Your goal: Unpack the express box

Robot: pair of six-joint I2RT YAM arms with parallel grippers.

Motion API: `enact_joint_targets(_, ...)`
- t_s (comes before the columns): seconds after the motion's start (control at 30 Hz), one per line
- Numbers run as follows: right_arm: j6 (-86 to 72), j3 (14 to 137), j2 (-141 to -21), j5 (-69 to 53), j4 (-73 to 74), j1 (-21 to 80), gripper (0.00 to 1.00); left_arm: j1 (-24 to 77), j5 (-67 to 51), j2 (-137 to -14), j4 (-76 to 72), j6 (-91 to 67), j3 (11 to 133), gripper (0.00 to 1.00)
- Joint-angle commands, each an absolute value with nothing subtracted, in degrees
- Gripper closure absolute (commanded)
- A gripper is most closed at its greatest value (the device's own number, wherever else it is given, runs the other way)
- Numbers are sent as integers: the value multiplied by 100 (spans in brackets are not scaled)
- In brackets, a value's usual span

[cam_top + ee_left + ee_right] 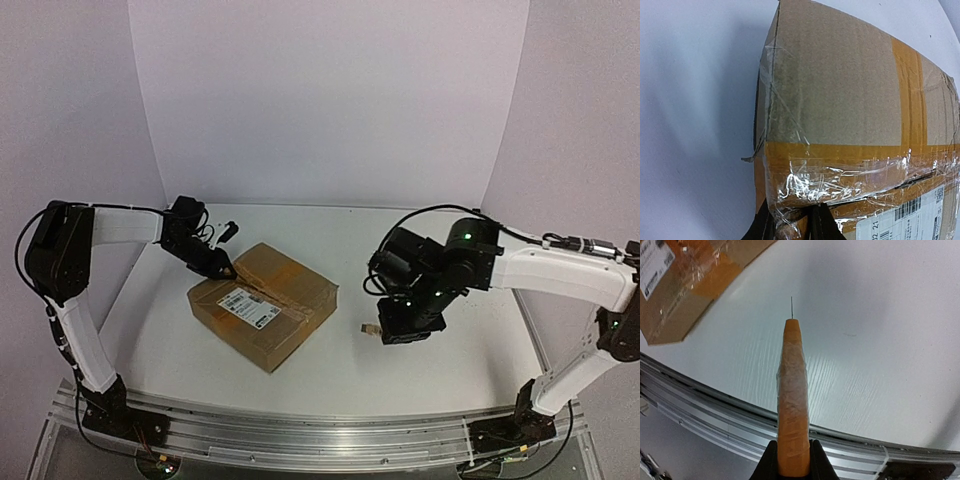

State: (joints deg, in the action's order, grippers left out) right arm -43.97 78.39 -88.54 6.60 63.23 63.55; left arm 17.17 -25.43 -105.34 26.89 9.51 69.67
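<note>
on the white tabletop (420,370) we see the express box (263,303); our left fingers (822,227) pinch its taped seam, our right fingers (765,467) pinch an orange cutter (792,405) clear of it.

The label (912,217) on the express box (840,100) reads "02 21" (rest blurred).
</note>
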Motion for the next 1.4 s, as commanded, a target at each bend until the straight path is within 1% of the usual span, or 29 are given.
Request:
enact_joint_targets(0.0, -5494, 6694, -8022, 552, 3912, 5852, 100, 1625, -1587, -9833, 3391, -470, 6315, 100)
enact_joint_targets(0.07, -5752, 6299, -7805, 521, 3135, 5771, 100, 1622, -1643, -9582, 3469, -885, 6037, 100)
enact_joint_targets(0.1, -5901, 6067, -7708, 447, 2824, 5725, 100, 1622, -1694, -9433, 3468, -1072, 5864, 98)
enact_joint_targets(0.17, -6079, 5748, -7589, 296, 2233, 5688, 100, 1625, -1758, -9235, 3359, -1212, 5603, 84)
enact_joint_targets(0.27, -6070, 5594, -7676, 109, 2013, 5678, 100, 1619, -1649, -9059, 3359, -1161, 5354, 53)
enact_joint_targets(0.3, -6045, 5568, -7716, 67, 1954, 5671, 100, 1625, -1624, -8980, 3433, -1118, 5344, 45)
enact_joint_targets(0.33, -6018, 5541, -7745, -27, 1879, 5652, 100, 1632, -1597, -8898, 3503, -1071, 5351, 39)
enact_joint_targets(0.4, -5979, 5514, -7802, -295, 1807, 5593, 100, 1636, -1529, -8560, 3536, -873, 5475, 30)
enact_joint_targets(0.47, -5951, 5489, -7827, -489, 1807, 5564, 100, 1635, -1643, -8175, 3456, -405, 5716, 27)
enact_joint_targets(0.53, -6049, 5385, -7769, -629, 1754, 5569, 100, 1696, -2606, -7711, 3191, 965, 5972, 23)
enact_joint_targets(0.6, -6235, 5175, -7620, -658, 1637, 5564, 100, 1973, -3856, -7098, 3368, 3419, 5964, 16)
enact_joint_targets(0.63, -6342, 5039, -7547, -641, 1541, 5566, 100, 2219, -4162, -6829, 3700, 4639, 5843, 10)
enact_joint_targets(0.67, -6449, 4875, -7482, -613, 1437, 5567, 100, 2565, -4196, -6591, 4245, 6141, 5673, 3)
enact_joint_targets(0.7, -6486, 4777, -7438, -603, 1301, 5564, 100, 2934, -3969, -6423, 4599, 6963, 5391, 1)
enact_joint_targets(0.77, -6470, 4681, -7493, -692, 966, 5564, 100, 3753, -3486, -6291, 4819, 7309, 4970, 0)
enact_joint_targets(0.83, -6410, 4638, -7612, -740, 714, 5566, 100, 4222, -3186, -6358, 4709, 7218, 4654, 0)
enact_joint_targets(0.9, -6441, 4527, -7682, -714, 427, 5569, 100, 4572, -2872, -6411, 4166, 6903, 4363, 0)
enact_joint_targets(0.97, -6553, 4384, -7699, -670, 185, 5566, 100, 4895, -2321, -6418, 3525, 6649, 4083, 0)
enact_joint_targets(1.1, -6668, 4129, -7744, -642, -318, 5581, 100, 5231, -1623, -6598, 2569, 6524, 3741, 0)
enact_joint_targets(1.2, -6666, 4113, -7899, -710, -420, 5582, 100, 5297, -1134, -6897, 1842, 6385, 3564, 0)
enact_joint_targets(1.3, -6648, 4072, -7920, -714, -587, 5585, 100, 5300, -910, -7105, 1502, 6321, 3558, 0)
enact_joint_targets(1.37, -6665, 4017, -7818, -690, -590, 5581, 100, 5300, -965, -7110, 1433, 6322, 3564, 0)
